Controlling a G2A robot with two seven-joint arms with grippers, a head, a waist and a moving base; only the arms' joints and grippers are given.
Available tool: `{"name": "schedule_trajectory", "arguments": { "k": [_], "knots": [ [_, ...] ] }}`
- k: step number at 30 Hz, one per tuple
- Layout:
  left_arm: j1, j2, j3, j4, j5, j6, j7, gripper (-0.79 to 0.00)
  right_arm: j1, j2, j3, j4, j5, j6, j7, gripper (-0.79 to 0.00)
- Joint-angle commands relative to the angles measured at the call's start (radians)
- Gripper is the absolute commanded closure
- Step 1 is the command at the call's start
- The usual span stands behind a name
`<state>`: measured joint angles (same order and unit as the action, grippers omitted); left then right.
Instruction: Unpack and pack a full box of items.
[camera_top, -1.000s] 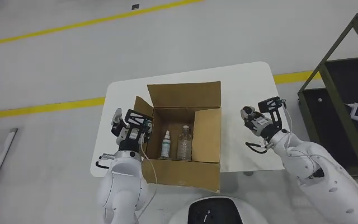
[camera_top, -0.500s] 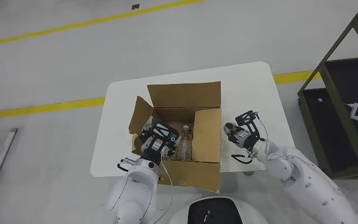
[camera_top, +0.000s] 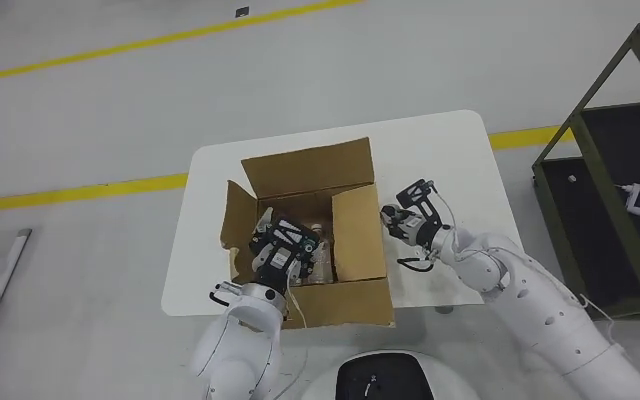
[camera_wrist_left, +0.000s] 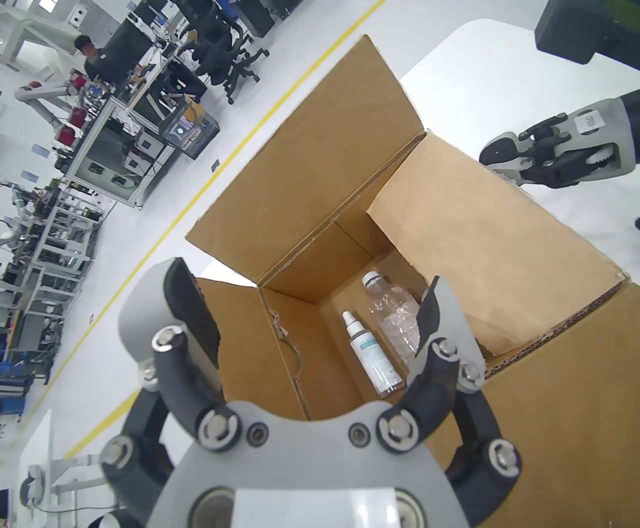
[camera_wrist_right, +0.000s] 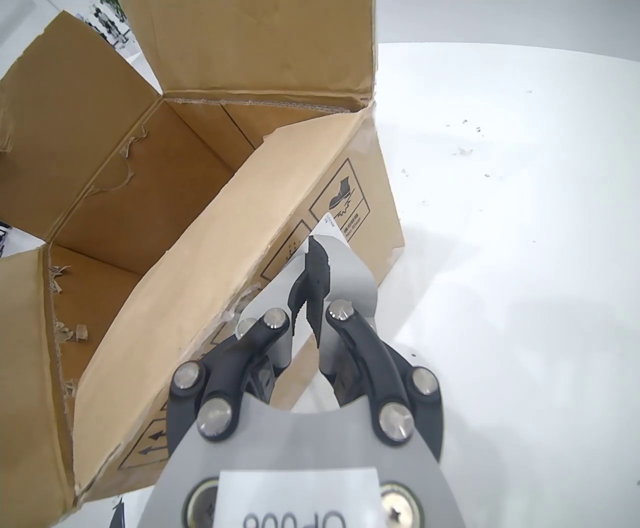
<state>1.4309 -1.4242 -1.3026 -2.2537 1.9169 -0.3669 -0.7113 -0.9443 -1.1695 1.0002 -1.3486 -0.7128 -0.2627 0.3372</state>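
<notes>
An open cardboard box (camera_top: 310, 168) stands on the white table (camera_top: 440, 150) with its flaps up. On its floor lie a white spray bottle (camera_wrist_left: 372, 352) and a clear plastic bottle (camera_wrist_left: 395, 320), side by side. My left gripper (camera_wrist_left: 310, 315) hangs open above the box's near end (camera_top: 285, 250), with nothing between its fingers. My right gripper (camera_wrist_right: 312, 267) is shut and empty, with its tips against the outside of the box's right wall (camera_wrist_right: 310, 200). It sits by the box's right flap (camera_top: 392, 215) and appears past the flap (camera_wrist_left: 505, 155).
Bare table lies to the right of the box (camera_top: 450, 180) and behind it. A dark metal rack (camera_top: 600, 150) stands off the table at the right. A yellow line (camera_top: 90, 190) crosses the floor on the left.
The left gripper swung from beside the box to above its opening. The right gripper came in against the box's right wall, and the box slid left and turned slightly.
</notes>
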Motion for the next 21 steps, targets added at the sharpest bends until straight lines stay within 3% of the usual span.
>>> {"name": "schedule_trajectory", "arguments": {
  "k": [1,7,14,16,21],
  "knots": [
    [0.005,-0.001,0.007,0.015,-0.042,0.009,0.017,-0.785,0.005,-0.001,0.006,0.008,0.004,0.001,-0.009,0.000],
    [-0.062,-0.018,0.039,0.086,-0.341,0.052,-0.102,-0.785,-0.044,0.008,0.056,-0.038,0.003,0.022,-0.014,0.000],
    [-0.232,-0.038,0.030,0.271,-0.752,0.206,-0.367,-0.785,-0.137,0.030,0.150,-0.160,-0.021,0.045,0.016,0.000],
    [-0.268,-0.040,0.022,0.311,-0.802,0.241,-0.401,-0.785,-0.157,0.035,0.169,-0.189,-0.018,0.040,0.030,0.000],
    [-0.268,-0.040,0.022,0.311,-0.802,0.241,-0.401,-0.785,-0.187,0.040,0.197,-0.231,-0.014,0.034,0.049,0.000]
  ]
}}
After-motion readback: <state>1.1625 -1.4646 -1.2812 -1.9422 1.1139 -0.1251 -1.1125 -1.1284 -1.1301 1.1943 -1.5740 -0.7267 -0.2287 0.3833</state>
